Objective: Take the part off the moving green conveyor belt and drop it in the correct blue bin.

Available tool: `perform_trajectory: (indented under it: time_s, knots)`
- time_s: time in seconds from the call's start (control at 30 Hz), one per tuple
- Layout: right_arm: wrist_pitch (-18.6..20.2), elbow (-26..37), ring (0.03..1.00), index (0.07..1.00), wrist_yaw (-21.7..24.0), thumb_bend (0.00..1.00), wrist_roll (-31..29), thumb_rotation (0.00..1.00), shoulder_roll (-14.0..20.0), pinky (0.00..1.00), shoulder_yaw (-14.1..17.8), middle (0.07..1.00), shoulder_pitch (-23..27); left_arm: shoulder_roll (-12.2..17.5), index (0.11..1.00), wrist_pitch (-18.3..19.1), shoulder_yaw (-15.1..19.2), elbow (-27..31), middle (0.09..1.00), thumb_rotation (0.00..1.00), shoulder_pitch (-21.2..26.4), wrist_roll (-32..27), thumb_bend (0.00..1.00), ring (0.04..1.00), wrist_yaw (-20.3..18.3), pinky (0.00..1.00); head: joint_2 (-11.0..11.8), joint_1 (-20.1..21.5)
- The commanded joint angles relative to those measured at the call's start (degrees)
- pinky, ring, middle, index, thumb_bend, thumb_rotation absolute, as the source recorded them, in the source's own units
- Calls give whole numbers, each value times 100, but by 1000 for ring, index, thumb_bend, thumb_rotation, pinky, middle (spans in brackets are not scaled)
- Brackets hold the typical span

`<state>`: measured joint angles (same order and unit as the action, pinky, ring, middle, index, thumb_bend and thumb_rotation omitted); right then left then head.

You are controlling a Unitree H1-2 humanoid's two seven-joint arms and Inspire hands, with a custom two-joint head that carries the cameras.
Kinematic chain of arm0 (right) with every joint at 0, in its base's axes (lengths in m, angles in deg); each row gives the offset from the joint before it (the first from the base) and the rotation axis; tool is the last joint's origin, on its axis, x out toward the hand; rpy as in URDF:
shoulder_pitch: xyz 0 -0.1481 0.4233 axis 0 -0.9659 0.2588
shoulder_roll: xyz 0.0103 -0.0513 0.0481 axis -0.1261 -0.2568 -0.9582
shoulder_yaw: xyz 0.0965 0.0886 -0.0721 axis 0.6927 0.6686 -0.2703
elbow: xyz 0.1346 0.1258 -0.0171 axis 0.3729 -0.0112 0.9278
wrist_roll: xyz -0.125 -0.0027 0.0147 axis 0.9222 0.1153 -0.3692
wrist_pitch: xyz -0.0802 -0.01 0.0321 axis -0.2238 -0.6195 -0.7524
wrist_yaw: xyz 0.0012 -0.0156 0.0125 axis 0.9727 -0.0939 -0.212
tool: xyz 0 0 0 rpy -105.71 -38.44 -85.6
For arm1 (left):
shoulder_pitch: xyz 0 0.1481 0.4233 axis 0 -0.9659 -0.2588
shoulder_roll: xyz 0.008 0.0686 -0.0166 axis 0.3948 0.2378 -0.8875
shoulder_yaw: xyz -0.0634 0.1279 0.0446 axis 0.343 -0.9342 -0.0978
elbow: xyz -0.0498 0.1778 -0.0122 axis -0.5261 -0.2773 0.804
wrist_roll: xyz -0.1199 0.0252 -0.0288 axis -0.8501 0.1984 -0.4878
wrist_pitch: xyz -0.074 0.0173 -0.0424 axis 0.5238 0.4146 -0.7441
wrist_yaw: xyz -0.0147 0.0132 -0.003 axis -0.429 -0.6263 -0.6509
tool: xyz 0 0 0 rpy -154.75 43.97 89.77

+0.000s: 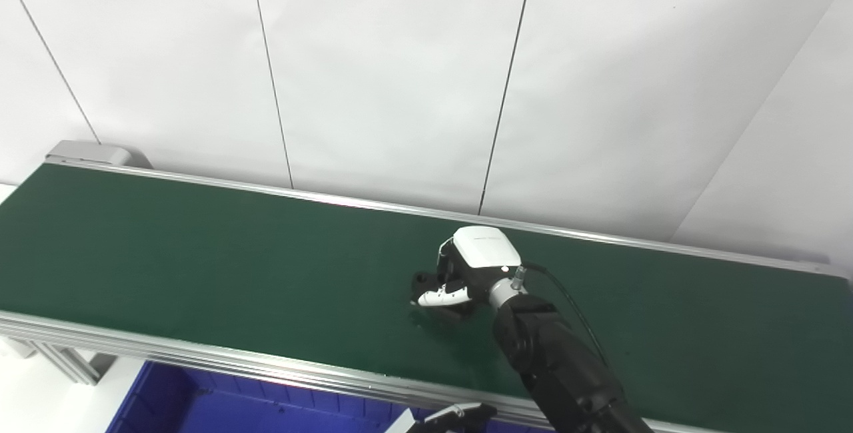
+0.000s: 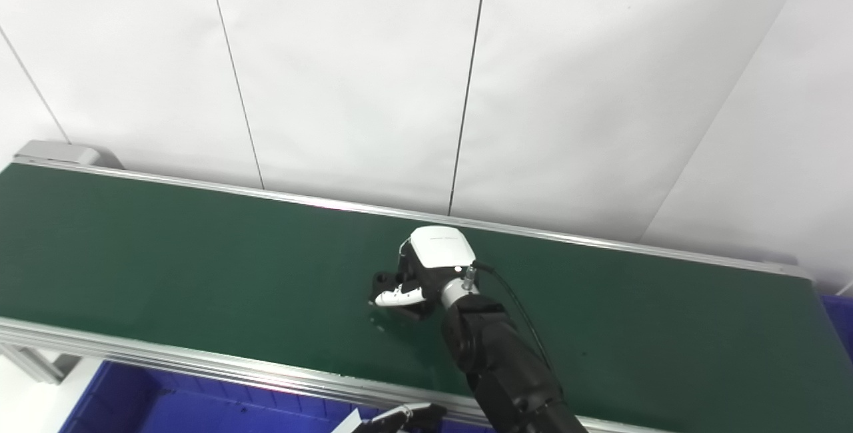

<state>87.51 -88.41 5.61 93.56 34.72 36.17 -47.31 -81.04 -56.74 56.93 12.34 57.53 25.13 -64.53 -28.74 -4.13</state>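
The right hand (image 1: 466,273) reaches out over the middle of the green conveyor belt (image 1: 200,266), its white back plate facing up and its fingers (image 1: 443,298) curled downward around a small dark part (image 1: 421,281). The part lies on the belt, just at the hand's leftward side, and only a sliver of it shows past the fingers. Whether the fingers are already pinching it or merely cupped over it cannot be told from either eye view, since the palm hides the contact.

The step in hand appears to be the grasp itself. To do it well, the hand should probably close firmly with the thumb and fingers on opposite sides of the part before any lift (a belt that moves will carry a loosely caged part out from under the palm). Lifting straight up, rather than dragging sideways, should keep the part from rolling free or catching on the belt surface.

The left hand (image 1: 453,414) waits low at the bottom edge, near the belt's front rail, with its fingers seemingly apart and nothing in them. A blue bin (image 1: 166,400) sits below the front rail at the lower left, and a corner of another blue bin (image 2: 843,326) shows at the far right in the right eye view; which one is correct cannot be judged here.
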Motion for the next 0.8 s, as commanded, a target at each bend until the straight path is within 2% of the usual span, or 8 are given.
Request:
perform_trajectory:
  time_s: [0.0,0.03,0.07,0.13,0.27,0.43,0.5,0.77]
  knots:
    - [166,23,294,511,174,505,-9,336,-37,219,-82,381,92,9,841,-20,-22,187,860,572,-24,-22,792,837,-18,719,-4,14]
    - [205,46,302,497,214,501,3,219,-26,225,-98,390,93,16,842,4,-25,209,861,570,-28,-22,794,837,-28,717,-6,16]
    - [258,87,304,495,288,501,29,207,-5,227,-128,392,97,24,842,-11,-29,207,861,570,-25,-14,794,837,-27,717,-9,32]
    - [351,168,365,494,430,499,51,171,24,277,-168,454,105,36,843,-24,-34,198,860,572,-19,-13,792,835,-27,717,-12,46]
    - [473,361,400,495,687,498,-14,163,85,312,-197,488,112,52,848,-12,-41,194,863,577,-16,-62,806,839,-45,718,-30,65]
    - [483,553,399,494,815,500,-68,161,159,314,-207,488,114,62,849,8,-42,197,866,586,-9,-43,810,841,-44,719,-51,80]
    - [469,710,381,493,875,500,-82,162,201,298,-208,472,106,62,847,10,-43,203,866,586,-12,-35,807,840,-37,720,-60,97]
    - [467,1399,418,492,1198,500,-97,166,358,338,-126,487,101,59,852,28,-44,230,869,588,-14,-75,804,845,-58,728,-78,115]
